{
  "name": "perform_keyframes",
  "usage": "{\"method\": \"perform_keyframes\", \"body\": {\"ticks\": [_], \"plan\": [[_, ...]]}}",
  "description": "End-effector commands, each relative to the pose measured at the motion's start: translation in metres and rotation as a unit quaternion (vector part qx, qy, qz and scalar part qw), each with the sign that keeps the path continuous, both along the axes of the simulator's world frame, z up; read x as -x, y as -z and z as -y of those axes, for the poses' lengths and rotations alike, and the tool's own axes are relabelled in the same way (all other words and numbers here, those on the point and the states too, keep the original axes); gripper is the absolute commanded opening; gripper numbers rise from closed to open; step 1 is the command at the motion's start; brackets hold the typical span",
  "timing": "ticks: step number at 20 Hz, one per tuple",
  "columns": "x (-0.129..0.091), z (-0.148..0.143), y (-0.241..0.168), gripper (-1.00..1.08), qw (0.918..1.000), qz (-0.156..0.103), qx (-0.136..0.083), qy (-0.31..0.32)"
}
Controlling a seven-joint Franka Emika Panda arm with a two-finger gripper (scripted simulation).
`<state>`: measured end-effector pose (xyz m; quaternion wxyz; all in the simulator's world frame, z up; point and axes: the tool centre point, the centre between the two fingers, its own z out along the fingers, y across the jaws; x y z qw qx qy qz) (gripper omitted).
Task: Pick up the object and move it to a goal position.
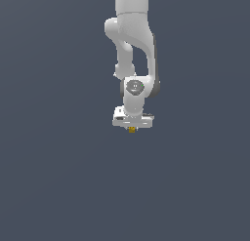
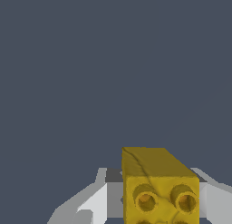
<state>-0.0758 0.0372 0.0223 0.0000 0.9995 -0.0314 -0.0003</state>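
The object is a small yellow-orange block with round holes in one face and faint dark lines. In the exterior view only a bit of it shows just under my white gripper, near the middle of the picture. In the wrist view the block fills the space between my two fingers, which press on its sides. The gripper is shut on the block. The white arm reaches down from the top of the exterior view. Whether the block touches the floor cannot be told.
A plain dark grey-blue floor fills both views. No other object, container or edge shows.
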Motion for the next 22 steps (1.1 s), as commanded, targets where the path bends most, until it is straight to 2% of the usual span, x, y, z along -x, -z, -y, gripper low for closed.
{"method": "perform_keyframes", "body": {"ticks": [1, 7, 12, 17, 22], "plan": [[0.0, 0.0, 0.0, -1.0, 1.0, 0.0, 0.0, 0.0], [-0.001, -0.001, -0.001, -1.0, 1.0, 0.002, 0.0, -0.001], [-0.015, -0.004, -0.006, -1.0, 0.9997, 0.023, -0.004, -0.004], [-0.043, -0.012, -0.019, -1.0, 0.9976, 0.067, -0.011, -0.013], [-0.083, -0.025, -0.044, -1.0, 0.9902, 0.136, -0.021, -0.026]]}}
